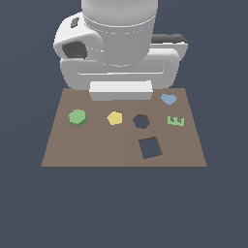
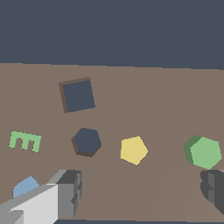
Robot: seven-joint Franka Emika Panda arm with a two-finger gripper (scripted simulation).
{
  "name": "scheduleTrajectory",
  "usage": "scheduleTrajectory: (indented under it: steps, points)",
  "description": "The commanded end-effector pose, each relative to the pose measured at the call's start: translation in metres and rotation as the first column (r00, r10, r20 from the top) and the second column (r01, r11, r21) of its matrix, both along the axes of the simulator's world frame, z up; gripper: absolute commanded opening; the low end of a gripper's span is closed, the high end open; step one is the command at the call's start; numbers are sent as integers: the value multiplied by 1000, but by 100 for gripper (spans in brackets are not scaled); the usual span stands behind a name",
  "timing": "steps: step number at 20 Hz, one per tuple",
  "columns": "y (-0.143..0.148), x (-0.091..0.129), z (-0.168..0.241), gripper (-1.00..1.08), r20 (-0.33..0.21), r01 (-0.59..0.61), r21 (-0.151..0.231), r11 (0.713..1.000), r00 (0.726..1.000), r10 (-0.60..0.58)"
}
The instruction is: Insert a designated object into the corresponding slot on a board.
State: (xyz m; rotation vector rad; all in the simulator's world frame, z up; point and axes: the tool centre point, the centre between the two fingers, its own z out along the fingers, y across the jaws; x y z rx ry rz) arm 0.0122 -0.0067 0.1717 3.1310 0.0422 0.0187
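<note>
Wrist view: the two fingers occupy the bottom edge of the frame, one at lower left and one at lower right, so the gripper (image 2: 142, 194) stands with its jaws spread wide and nothing between them. The green hexagonal block (image 2: 204, 152) lies at right of centre, just above the right-hand finger and apart from it, outside the gap between the jaws. The yellow block (image 2: 134, 150) sits nearer the gap's centre line. Judgement: the coming move calls for a sideways shift toward the frame's right edge to bring the jaws astride the green hexagonal block. Being hexagonal, it has no long axis.

Farther out, the hexagonal hole (image 2: 87, 141) sits left of centre, the square hole (image 2: 78, 95) above it, and the green "E" piece (image 2: 25, 141) at the left edge.

Exterior view: the green hexagonal block rests flat on the board (image 1: 63, 150) at centre left, well apart from the hexagonal hole.
</note>
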Motion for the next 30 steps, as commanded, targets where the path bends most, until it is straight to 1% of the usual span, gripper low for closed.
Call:
scheduleTrajectory:
  steps: [1,6,12,16,24,30]
  points:
    - [0,0,0,100,0,0,0,1000,1000,0]
    - [-5,-2,-4,100,0,-8,0,1000,1000,8]
    - [-26,-7,-21,100,-2,-37,1,999,999,37]
    - [-48,-13,-39,100,-4,-69,3,998,998,69]
    - [-105,-22,-85,100,-8,-149,7,989,989,149]
    - [-135,-23,-109,100,-11,-190,9,982,982,190]
